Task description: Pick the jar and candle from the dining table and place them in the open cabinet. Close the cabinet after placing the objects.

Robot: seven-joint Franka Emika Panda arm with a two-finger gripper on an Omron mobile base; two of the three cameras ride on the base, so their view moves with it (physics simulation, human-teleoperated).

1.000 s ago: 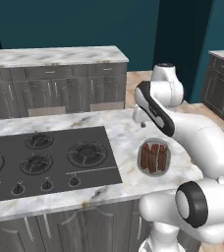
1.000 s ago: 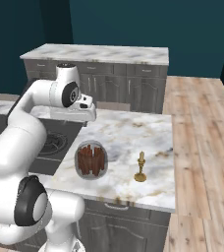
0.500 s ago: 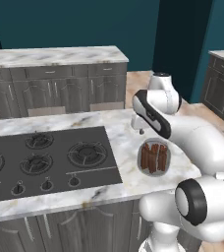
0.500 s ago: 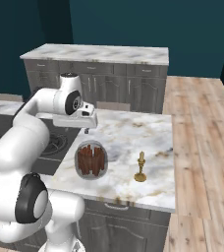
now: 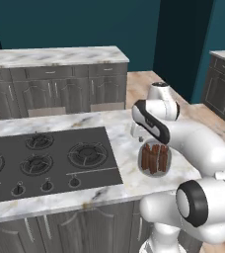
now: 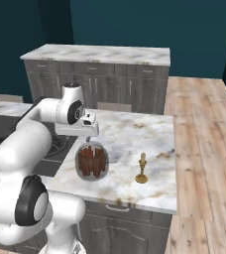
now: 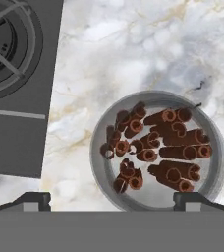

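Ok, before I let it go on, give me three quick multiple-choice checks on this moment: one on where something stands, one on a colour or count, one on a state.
1. Where does the candle stand on the dining table?
A. on the cooktop
B. on the marble, apart from the jar, on the side away from the cooktop
C. inside the jar

2. What colour are the sticks in the jar?
A. reddish-brown
B. green
C. white

3. How is the gripper now?
A. shut on the candle
B. shut on the jar
C. open above the jar

Key: 1 B, the right base view shows bare marble between jar and candle. 2 A, the hand view looks straight down on the rolled brown sticks. 3 C, the fingertips sit wide apart with the jar between and beyond them.
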